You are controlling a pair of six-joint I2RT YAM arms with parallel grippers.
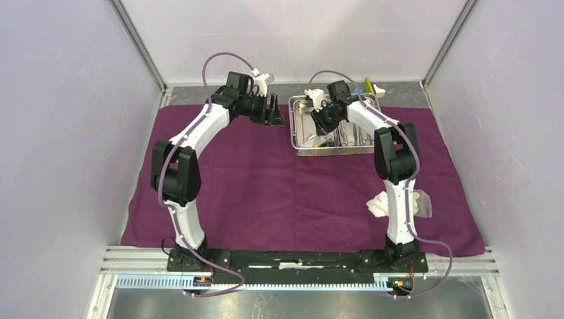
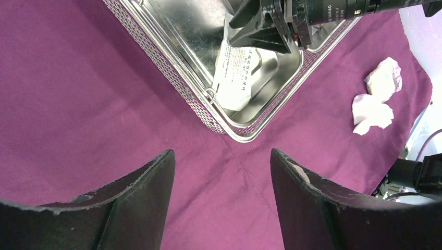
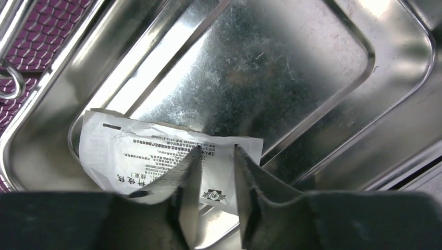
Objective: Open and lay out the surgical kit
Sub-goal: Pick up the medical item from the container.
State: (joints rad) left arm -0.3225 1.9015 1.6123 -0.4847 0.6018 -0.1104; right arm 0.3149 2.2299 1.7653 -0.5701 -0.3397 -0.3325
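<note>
Packet (image 3: 130, 156), white and flat, in the 9 o'clock compartment of tray (image 3: 312, 62), itself at 1 o'clock on cloth (image 2: 78, 104). Likely light, thin, floppy, slick against steel; best pinched at an edge. Right gripper (image 3: 216, 151) set narrow astride that edge, grip uncertain. Left gripper (image 2: 221, 156) spread, empty, above cloth.

Packet (image 3: 130, 156) edge behind right fingertips (image 3: 187, 179), seemingly

- Large plum-purple cloth (image 1: 266, 193): spread over the tabletop, filling the centre of the overhead frame.
- Shiny two-compartment steel tray (image 1: 332, 152): on the cloth, upper right of centre.
- White flat packet (image 3: 125, 156): in the tray's left compartment, toward its lower-left corner.
- Slim steel scissor-handled instruments (image 1: 352, 136): in the right compartment.
- White gauze pads (image 1: 379, 205): on the cloth, lower right, well apart from the tray.
</note>
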